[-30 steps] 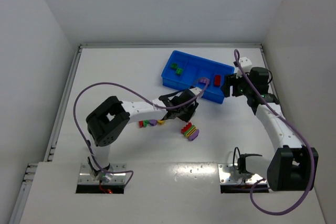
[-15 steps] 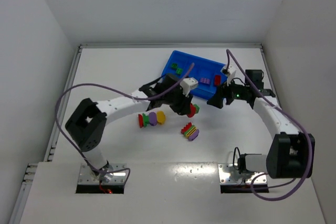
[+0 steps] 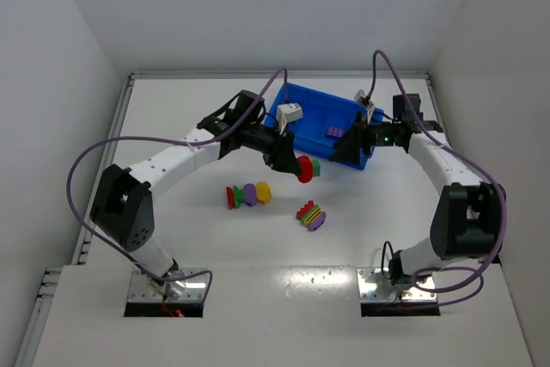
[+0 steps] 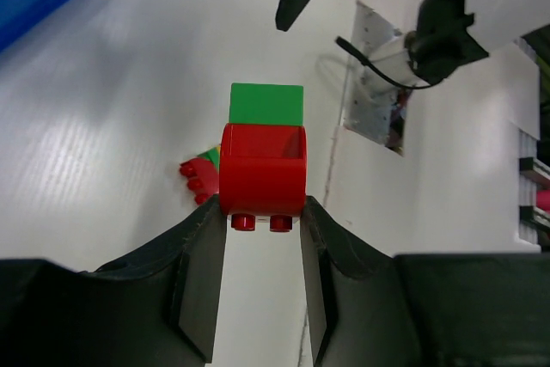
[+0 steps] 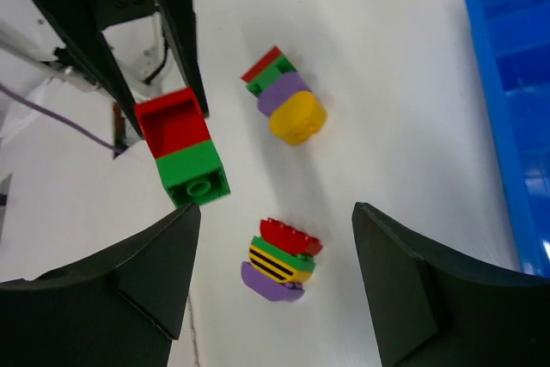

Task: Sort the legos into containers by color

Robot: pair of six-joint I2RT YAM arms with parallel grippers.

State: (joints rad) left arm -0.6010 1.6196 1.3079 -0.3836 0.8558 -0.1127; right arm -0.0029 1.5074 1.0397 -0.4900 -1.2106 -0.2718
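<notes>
Left fingers [image 4: 199, 281] clamped on red-green stack [image 4: 262, 169], right fingers [image 5: 129, 290] apart, striped stack [image 5: 277, 262], yellow-ended stack [image 5: 288, 100] on table [image 5: 387, 58], blue bin [image 5: 516, 83] beside

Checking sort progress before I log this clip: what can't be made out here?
- Top view: the left arm covers the blue bin's left compartments, hiding their contents.
- Right wrist view: the picture's right edge cuts off the bin.
- Left wrist view: the held red-green stack hides most of a table stack behind it.
</notes>
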